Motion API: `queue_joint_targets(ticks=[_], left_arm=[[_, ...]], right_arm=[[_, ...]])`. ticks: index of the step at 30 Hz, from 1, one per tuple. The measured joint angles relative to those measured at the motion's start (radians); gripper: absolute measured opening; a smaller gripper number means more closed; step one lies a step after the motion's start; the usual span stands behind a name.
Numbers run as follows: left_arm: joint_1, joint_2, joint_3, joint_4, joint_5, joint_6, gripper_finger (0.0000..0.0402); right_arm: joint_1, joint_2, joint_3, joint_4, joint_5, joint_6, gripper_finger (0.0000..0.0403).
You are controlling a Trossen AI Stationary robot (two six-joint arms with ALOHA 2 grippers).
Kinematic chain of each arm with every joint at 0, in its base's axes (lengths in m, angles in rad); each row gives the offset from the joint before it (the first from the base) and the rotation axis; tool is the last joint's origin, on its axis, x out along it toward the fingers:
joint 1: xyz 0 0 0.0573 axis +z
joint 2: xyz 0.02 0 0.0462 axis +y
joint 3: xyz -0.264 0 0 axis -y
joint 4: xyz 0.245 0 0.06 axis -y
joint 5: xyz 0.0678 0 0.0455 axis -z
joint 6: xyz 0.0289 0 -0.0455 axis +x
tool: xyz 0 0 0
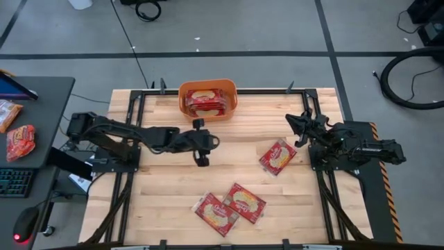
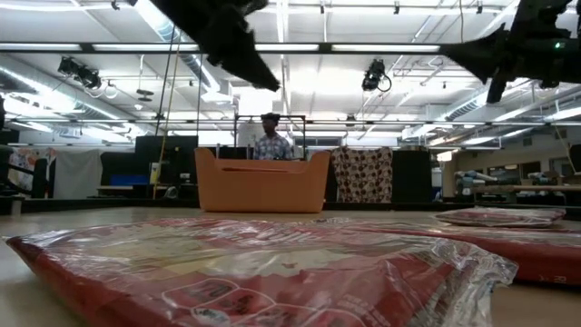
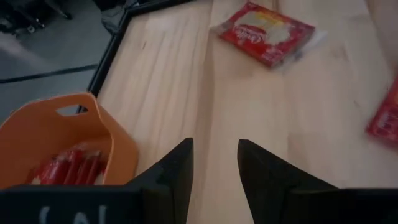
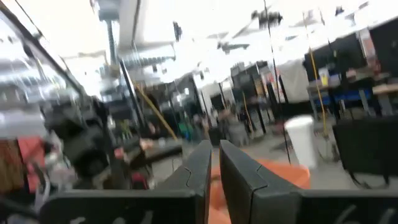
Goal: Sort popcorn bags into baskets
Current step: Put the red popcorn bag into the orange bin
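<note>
The orange basket (image 1: 208, 99) stands at the table's far edge with red popcorn bags (image 1: 207, 101) lying inside; it also shows in the low view (image 2: 261, 180) and the left wrist view (image 3: 56, 134). Three more red bags lie flat on the table: one right of centre (image 1: 277, 156) (image 3: 267, 25) and two overlapping near the near edge (image 1: 244, 202) (image 1: 215, 214). My left gripper (image 1: 208, 142) (image 3: 214, 165) hovers open above mid-table, just near of the basket, holding nothing. My right gripper (image 1: 300, 128) (image 4: 214, 162) is raised at the table's right side, shut and empty.
Bare wood lies between the basket and the loose bags. A black frame (image 1: 139, 94) runs round the table. More red packets (image 1: 21, 139) lie on a side desk to the left, off the table. A person (image 2: 270, 141) stands in the room beyond the basket.
</note>
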Motion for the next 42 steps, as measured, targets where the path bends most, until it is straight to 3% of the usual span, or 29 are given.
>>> queue_joint_targets(ticks=[9, 11, 13, 16, 20, 26, 34, 42], left_arm=[[-0.028, -0.157, -0.191, 0.138, -0.001, -0.024, 0.013], [-0.029, -0.189, -0.214, 0.161, -0.002, -0.036, 0.013], [-0.036, -0.231, -0.253, 0.17, -0.002, -0.054, 0.013], [-0.047, -0.279, -0.323, 0.239, -0.002, -0.052, 0.013], [-0.055, -0.341, -0.411, 0.342, -0.001, -0.052, 0.013], [-0.048, -0.363, -0.452, 0.36, -0.001, -0.047, 0.013], [-0.041, -0.363, -0.452, 0.38, -0.003, -0.082, 0.013], [-0.041, -0.363, -0.451, 0.387, -0.003, -0.065, 0.013]], right_arm=[[0.0, 0.002, 0.0, 0.174, -0.042, 0.101, 0.0039], [0.001, 0.017, 0.017, 0.168, -0.101, 0.051, 0.0039], [0.001, 0.038, 0.049, 0.118, -0.094, 0.018, 0.0039], [0.001, 0.111, 0.113, -0.001, -0.023, 0.007, 0.0039], [0.001, 0.262, 0.2, -0.108, -0.007, 0.018, 0.0039], [0.001, 0.51, 0.353, -0.316, 0.047, 0.025, 0.0039], [0.041, 0.838, 0.62, -0.812, 0.03, 0.084, 0.0039], [0.199, 1.169, 0.828, -1.276, 0.03, 0.105, 0.0059]])
